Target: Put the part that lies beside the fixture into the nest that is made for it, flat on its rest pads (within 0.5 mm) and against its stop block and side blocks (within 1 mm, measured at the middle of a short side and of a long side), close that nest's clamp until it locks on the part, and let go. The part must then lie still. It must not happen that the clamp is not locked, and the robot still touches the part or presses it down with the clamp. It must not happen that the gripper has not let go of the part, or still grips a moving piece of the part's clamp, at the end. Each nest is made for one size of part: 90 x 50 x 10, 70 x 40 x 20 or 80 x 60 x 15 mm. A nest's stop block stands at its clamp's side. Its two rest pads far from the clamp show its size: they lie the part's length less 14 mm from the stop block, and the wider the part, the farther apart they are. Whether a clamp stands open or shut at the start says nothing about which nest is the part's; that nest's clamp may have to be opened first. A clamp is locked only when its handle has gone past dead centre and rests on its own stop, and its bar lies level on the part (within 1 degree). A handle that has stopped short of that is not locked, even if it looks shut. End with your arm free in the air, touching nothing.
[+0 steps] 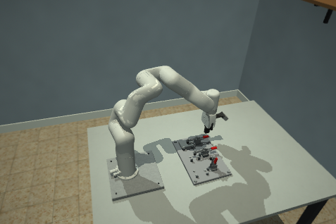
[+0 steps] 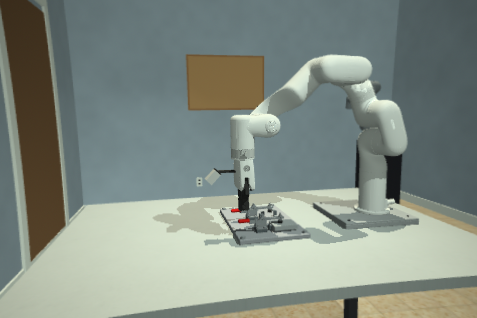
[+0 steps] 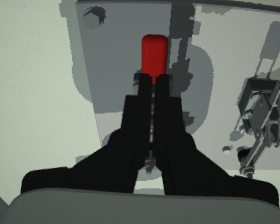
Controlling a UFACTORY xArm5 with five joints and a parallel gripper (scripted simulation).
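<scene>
My fingers are pressed together on nothing, tips just above the red handle (image 3: 153, 54) of the end clamp on the fixture (image 1: 200, 177). I cannot make out the part.

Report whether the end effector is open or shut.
Shut, holding nothing. In the wrist view the end effector has its fingers pressed together just short of the red handle.

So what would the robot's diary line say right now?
jaws: shut, holding nothing | tips: at end clamp's red handle | arm: over fixture
</scene>
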